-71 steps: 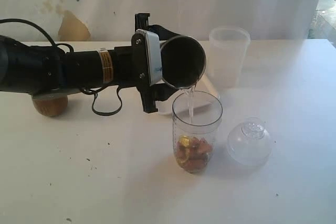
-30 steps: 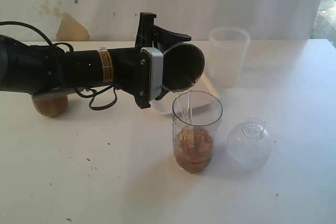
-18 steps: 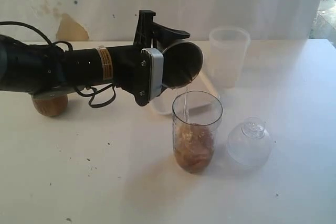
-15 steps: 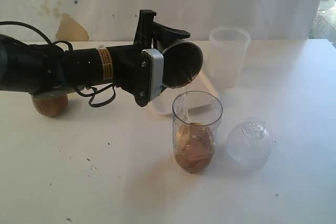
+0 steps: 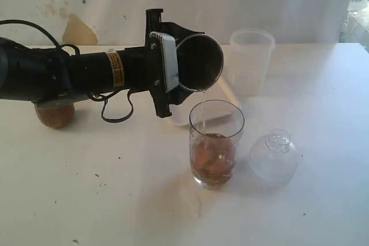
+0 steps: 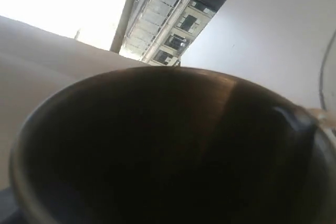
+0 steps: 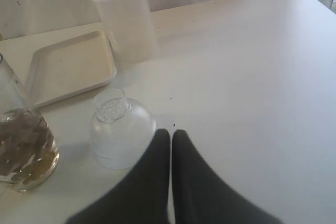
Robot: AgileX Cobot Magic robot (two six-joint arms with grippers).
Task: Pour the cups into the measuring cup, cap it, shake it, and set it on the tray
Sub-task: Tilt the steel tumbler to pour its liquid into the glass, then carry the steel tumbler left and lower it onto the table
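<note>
My left gripper [image 5: 183, 61] is shut on the steel tumbler [image 5: 199, 61], holding it tipped on its side with its lip just above the measuring cup [image 5: 216, 142]. The tumbler's dark inside [image 6: 173, 150] fills the left wrist view and hides the fingers. The measuring cup stands upright, about half full of brownish liquid with lumps in it. The clear dome cap [image 5: 274, 156] rests on the table to its right. The wooden cup [image 5: 55, 114] sits behind the left arm. The white tray [image 7: 71, 66] lies behind the measuring cup. My right gripper [image 7: 171, 132] is shut and empty beside the cap [image 7: 121, 129].
A frosted translucent tumbler [image 5: 251, 61] stands upright at the back, next to the tray [image 5: 222, 99]. In the right wrist view the measuring cup [image 7: 23, 150] sits at the picture's edge. Bare white tabletop [image 5: 115, 200] stretches in front.
The stream from the steel tumbler into the measuring cup has thinned to a trickle. The liquid level in the cup has risen. My left wrist has rolled a little, lifting the tumbler's lip.
</note>
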